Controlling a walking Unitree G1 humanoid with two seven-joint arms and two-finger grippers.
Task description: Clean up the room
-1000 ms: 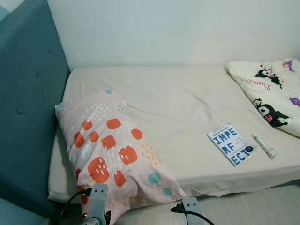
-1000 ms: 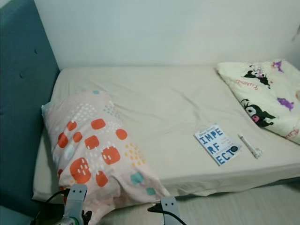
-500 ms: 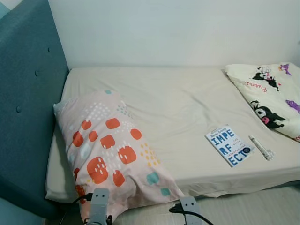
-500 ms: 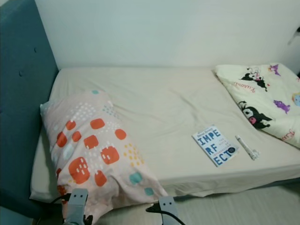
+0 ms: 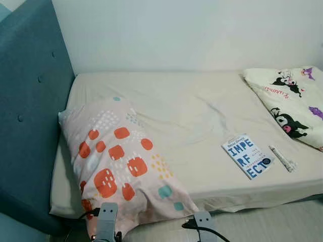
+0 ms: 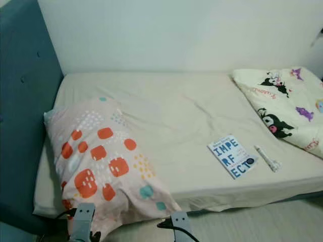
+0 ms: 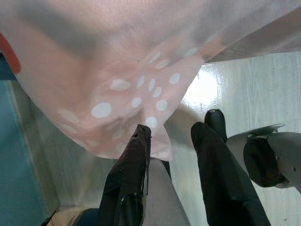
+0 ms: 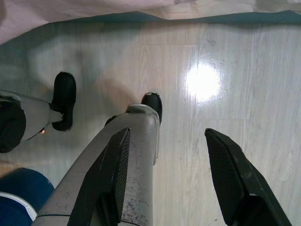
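Left gripper (image 7: 171,136) hangs with fingers parted, empty, pillow (image 7: 117,70) corner draped just above its tips — right gripper (image 8: 164,150) spread wide, empty over floor (image 8: 225,61), bed edge beyond.

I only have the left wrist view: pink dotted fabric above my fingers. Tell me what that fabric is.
Observer: It's a pillow at the headboard end of the bed, with its corner drooping over the near edge.
Operator: List what else lies on the mattress.
Observer: A blue and white book lies near the front edge, with a slim white item just to its right, not touching it.
Operator: Report the right gripper.
Observer: The right gripper hangs open over the wooden floor, holding nothing.
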